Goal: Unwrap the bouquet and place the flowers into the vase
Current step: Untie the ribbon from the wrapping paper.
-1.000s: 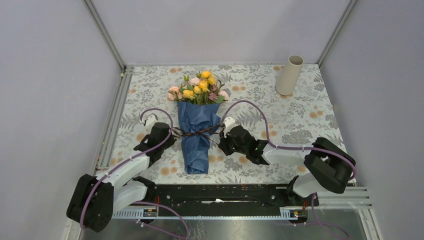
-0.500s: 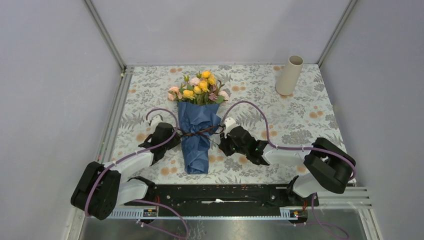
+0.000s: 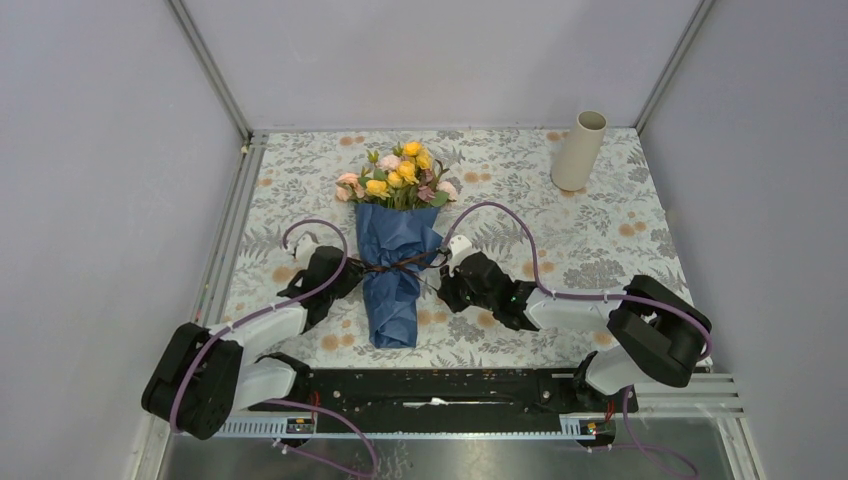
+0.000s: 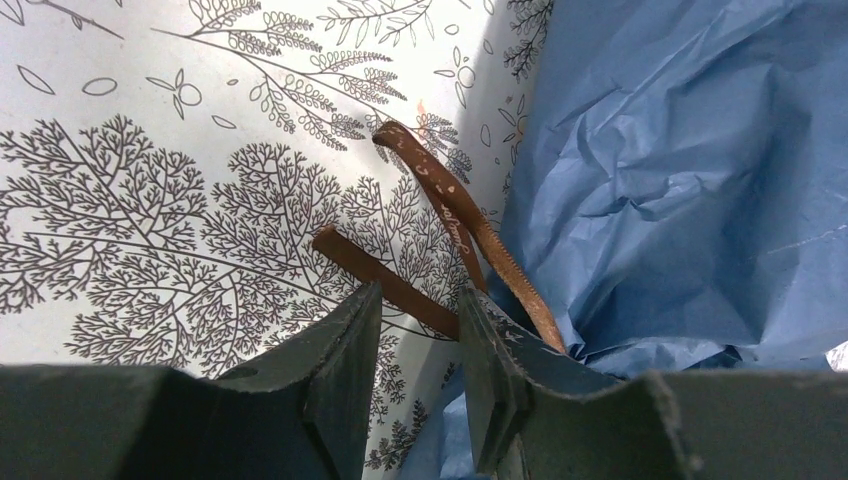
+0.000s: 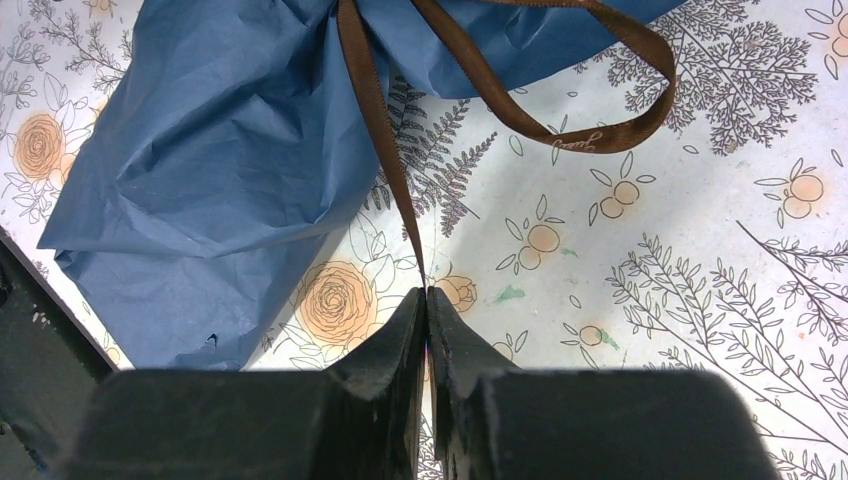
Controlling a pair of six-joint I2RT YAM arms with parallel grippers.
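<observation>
Here, from the left of the overhead view to the right:

- The left tool (image 3: 348, 268) lies low on the worktop (image 3: 600, 240), left of centre in the lower half, with its tips pointing right at the tied waist of the bouquet (image 3: 395, 290). Its jaws stand parted and released. In its wrist view a loose tail of the dark brown ribbon (image 4: 385, 280) lies on the patterned cloth and runs into the gap between the fingers, which do not close on it. A second strand arches up beside the crinkled blue paper (image 4: 680, 180), which fills the right of that view.
- The bouquet lies flat in the middle of the frame, wrapped end toward the bottom. The flowers (image 3: 400, 175), yellow, pink and cream, fan out toward the top. The ribbon is tied around the narrow part of the paper, and the wrap is on.
- The right tool (image 3: 443, 283) sits just right of the bouquet, low on the worktop, tips pointing left. It is clenched on a ribbon tail. In its wrist view the fingers meet with the strand pinched at their tips, and it runs straight up over the blue paper to the top edge. Another loop curls on the cloth at upper right.
- The vase (image 3: 580, 150) stands on its base at upper right, near the far corner, well apart from the bouquet and both tools.
</observation>
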